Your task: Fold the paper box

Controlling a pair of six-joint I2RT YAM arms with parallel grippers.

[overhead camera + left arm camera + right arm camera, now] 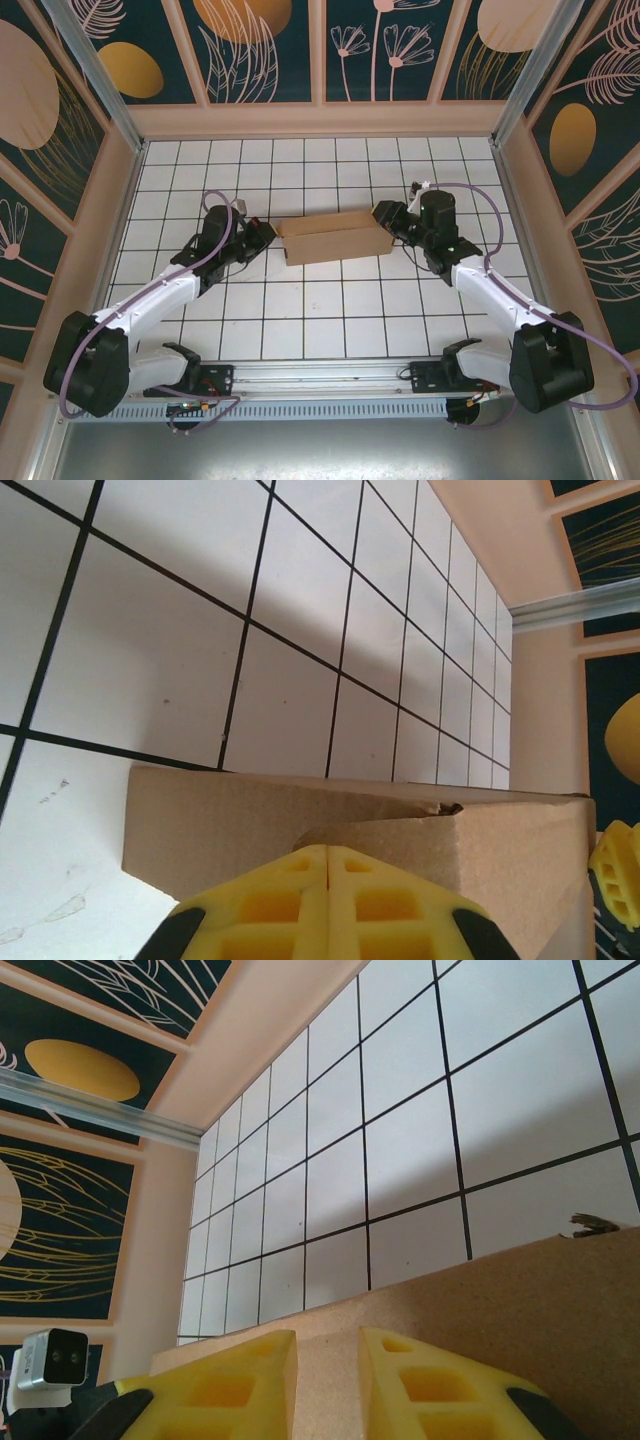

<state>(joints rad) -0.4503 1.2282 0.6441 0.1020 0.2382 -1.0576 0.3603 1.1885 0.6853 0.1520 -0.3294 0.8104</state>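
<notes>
Box [335, 238] lies on the tiled bench [300, 320], long side running left-right. It is plain brown cardboard, folded into a low long shape. There is a small ragged nick [450, 808] in its upper edge.

Left end effector [262, 232] sits at the box's left end. Its yellow fingers [270, 905] are pressed together, tips right at the cardboard, with nothing seen between them.

Right end effector [385, 215] sits at the box's right end. Its fingers [240, 1380] are a little apart, with cardboard showing in the gap. It is not pinching the box yet.

Both arms reach in toward the box from its near side, one per end.
</notes>
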